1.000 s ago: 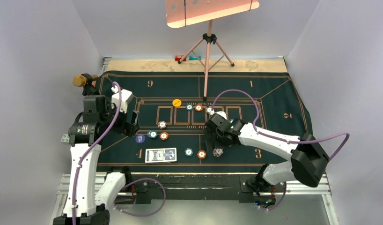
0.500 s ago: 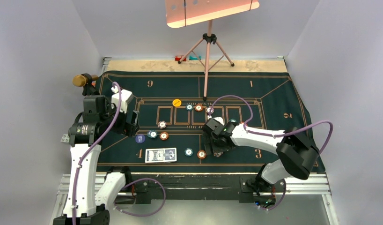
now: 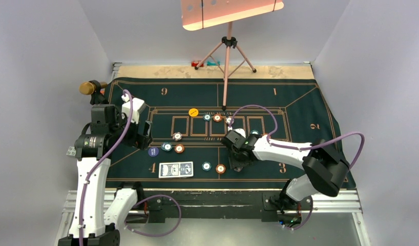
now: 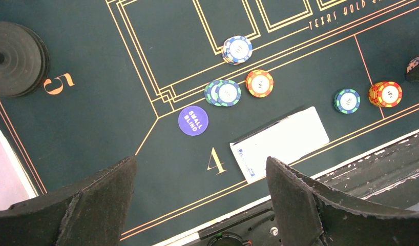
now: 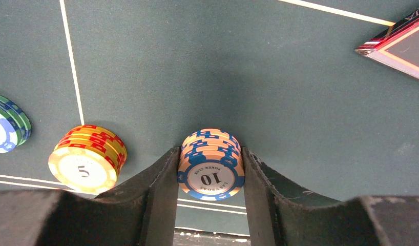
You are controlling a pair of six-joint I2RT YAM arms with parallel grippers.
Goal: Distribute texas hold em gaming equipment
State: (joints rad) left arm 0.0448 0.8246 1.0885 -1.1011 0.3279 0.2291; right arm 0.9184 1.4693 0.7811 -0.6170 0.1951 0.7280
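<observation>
Top external: green felt mat, grey walls; right pincer clamps chip stack; left pincer gaping, empty.

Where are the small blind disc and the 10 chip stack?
small blind disc [image 4: 193,120], left wrist view, its printed face.
10 chip stack [image 5: 211,178], right wrist view, top chip's label.

We see a short stack of blue-and-peach "10" chips upright at lower centre of the right wrist view. A yellow-and-red "5" stack sits to its left, and a red-edged triangular marker lies at upper right. In the left wrist view, the playing cards lie flat right of centre, near a purple "small blind" disc.
</observation>
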